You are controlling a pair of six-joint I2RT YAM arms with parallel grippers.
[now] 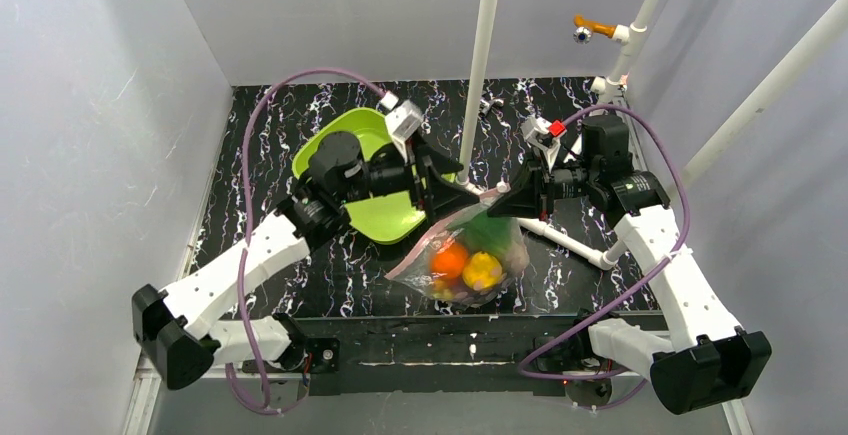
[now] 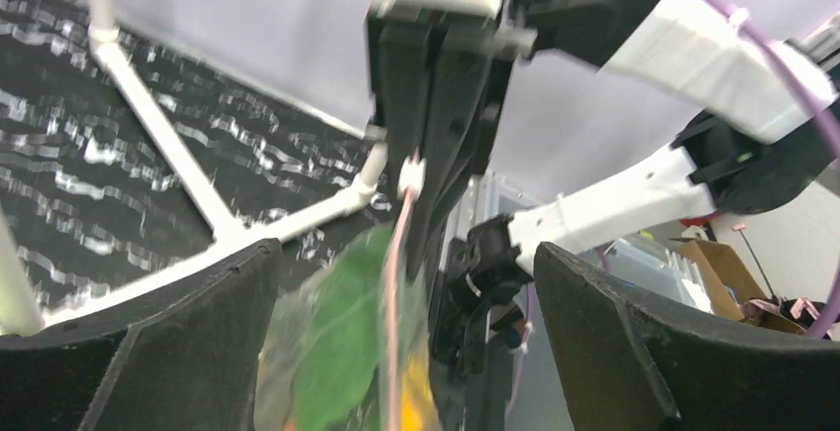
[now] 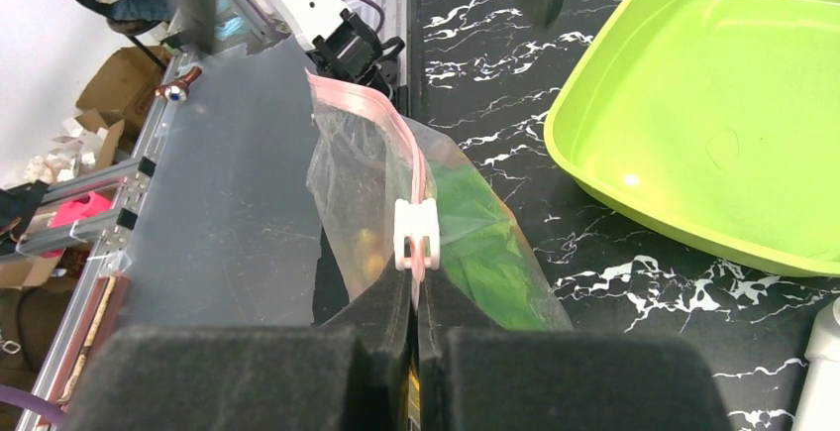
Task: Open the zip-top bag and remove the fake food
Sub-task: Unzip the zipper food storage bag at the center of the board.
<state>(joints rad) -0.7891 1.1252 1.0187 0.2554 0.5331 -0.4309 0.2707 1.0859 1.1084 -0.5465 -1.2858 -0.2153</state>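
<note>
The right hand (image 3: 416, 287) pinches the pink top edge of the zip-top bag (image 3: 357, 183). The left hand (image 2: 396, 282) is wide open, that edge not yet between its fingers. The fake food (image 1: 465, 265) sits inside, below both hands.

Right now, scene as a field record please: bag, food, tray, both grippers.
bag: zip-top bag, top edge lifted off the table, pink zip strip with white slider
food: fake food inside the bag; orange, yellow and leafy green pieces show
tray: green tray, nothing in the part that shows
left gripper: open, fingers not yet around the bag's top
right gripper: shut on the bag's zip strip, right beside the slider
</note>
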